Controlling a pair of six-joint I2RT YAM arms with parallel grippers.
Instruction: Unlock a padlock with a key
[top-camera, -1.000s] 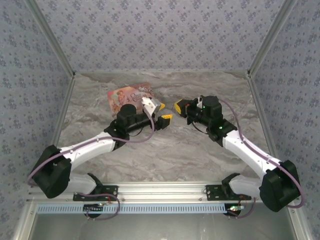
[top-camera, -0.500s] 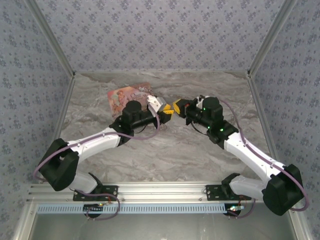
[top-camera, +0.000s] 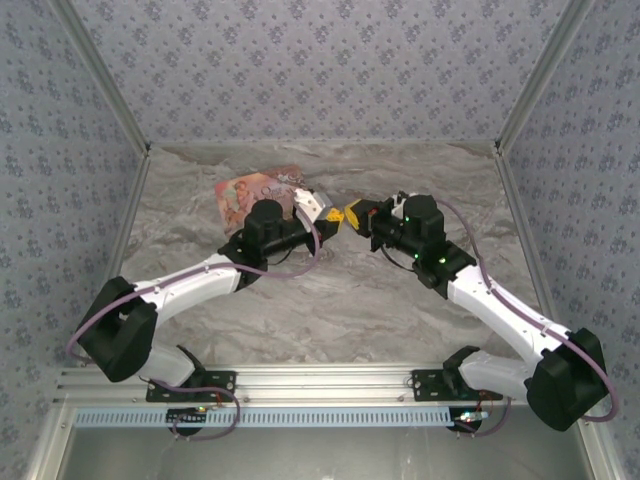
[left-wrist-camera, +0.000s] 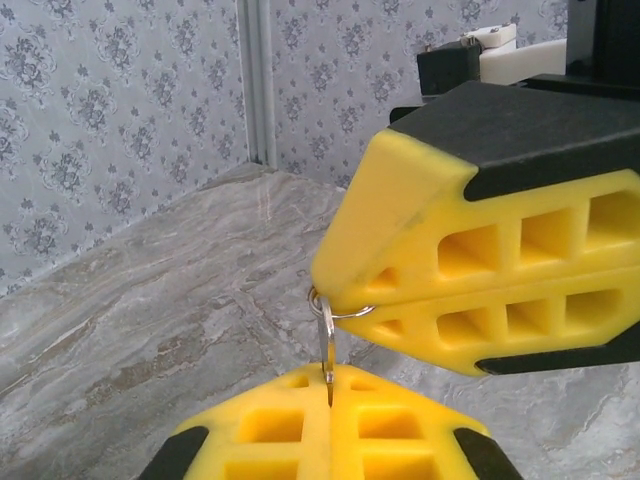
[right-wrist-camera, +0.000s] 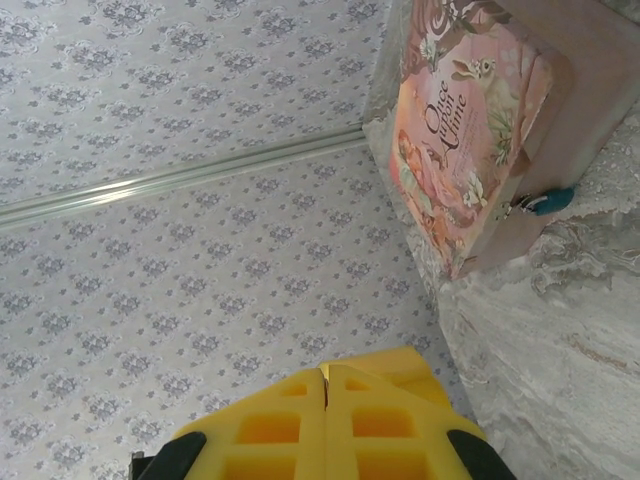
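Looking down on a grey marbled desk (top-camera: 330, 310), closed in by patterned walls at the back and both sides, with broad bare room across the middle, the near strip and the right half. Reaching inward over it, left arm (top-camera: 190, 285) and right arm (top-camera: 495, 300), meeting tip to tip near the centre rear, clear of the surface. Just behind the left wrist, a pink illustrated box (top-camera: 250, 190), partly covered by that wrist from above and cut off at the frame edge in the right wrist view. Left end effector (top-camera: 335, 225) with fingers pressed together on the blade tip of the key (left-wrist-camera: 328, 345); right end effector (top-camera: 350, 214) likewise closed, pinching the ring (left-wrist-camera: 345, 313). Tiny blue padlock (right-wrist-camera: 548, 201) hanging from the clasp on the side of the box, shackle hard to make out. Key upright between the two tips, teeth too thin to read
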